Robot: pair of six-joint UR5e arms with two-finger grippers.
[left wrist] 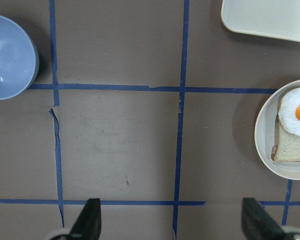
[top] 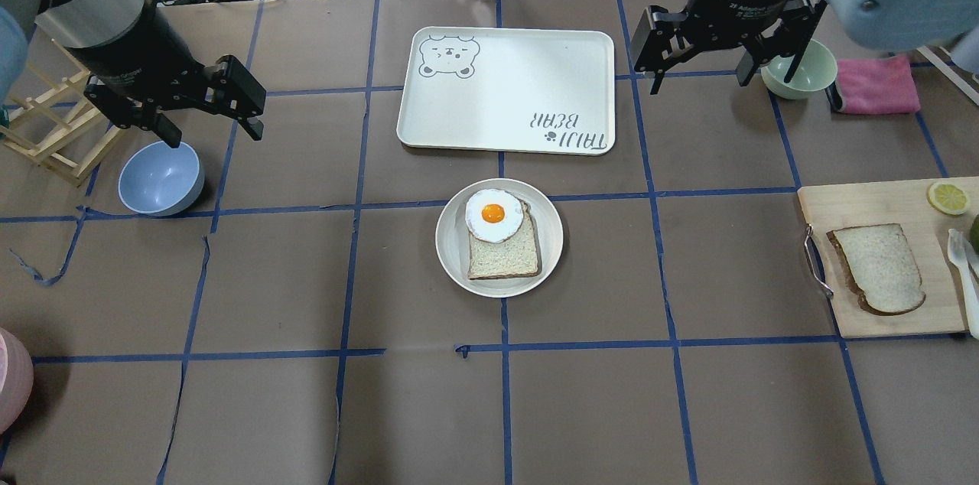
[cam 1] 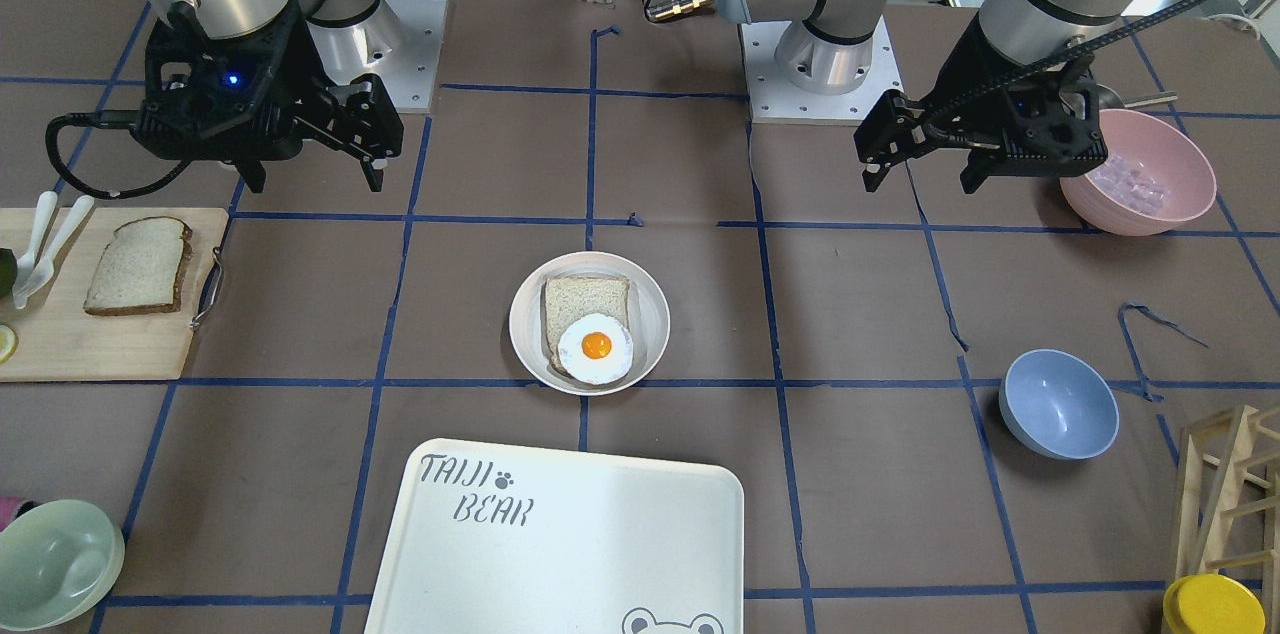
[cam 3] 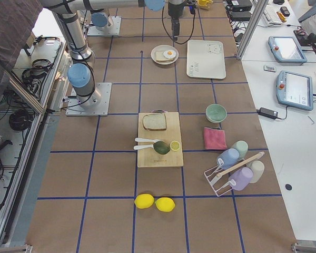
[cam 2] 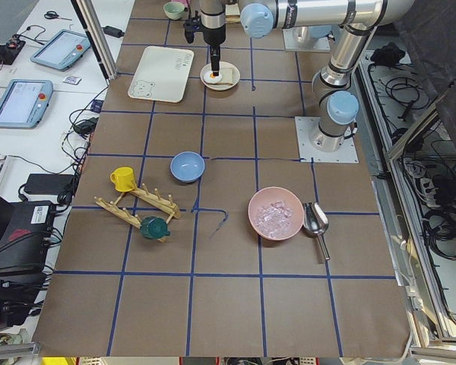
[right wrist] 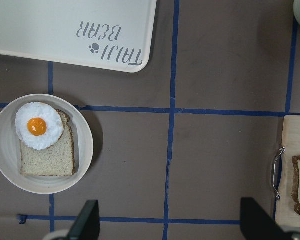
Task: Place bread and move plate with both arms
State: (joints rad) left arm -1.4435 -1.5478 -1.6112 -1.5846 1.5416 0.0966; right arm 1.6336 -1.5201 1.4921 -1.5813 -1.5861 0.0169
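Brown paper taped into a blue grid covers the table (top: 306, 408). Toward its left side the robot's left gripper (top: 216, 131) hangs above the paper near a small, pale blue bowl (top: 160, 179), its fingers spread wide with nothing between them.

At mid-table sits the round, cream-white shallow plate (top: 451, 244). It holds a squarish, light-crusted slice (top: 501, 257) topped by a fried egg (top: 493, 215). Just beyond it lies the large rectangular cream tray (top: 520, 87) lettered "TAIJI BEAR".

Right of the tray, the right gripper (top: 700, 79) also hangs raised, wide open and empty. Its wrist view looks down on the bare stretch between the plate and a pale wooden cutting board (top: 864, 202).

The flat, pale, speckled, dark-crusted bread (top: 879, 268) lies on that board, well apart from the plate. Its long axis runs roughly toward and away from the robot, with the rounded top nearest the robot. In the right wrist view only its corner shows at the right edge, outside the right-hand finger. So the bread lies off to the right of those fingers.

The right arm is plainly the nearer one. As I judge it, the arm must travel rightward and come down. Its fingers, already spaced side to side, look about set to straddle the slice's shorter width.
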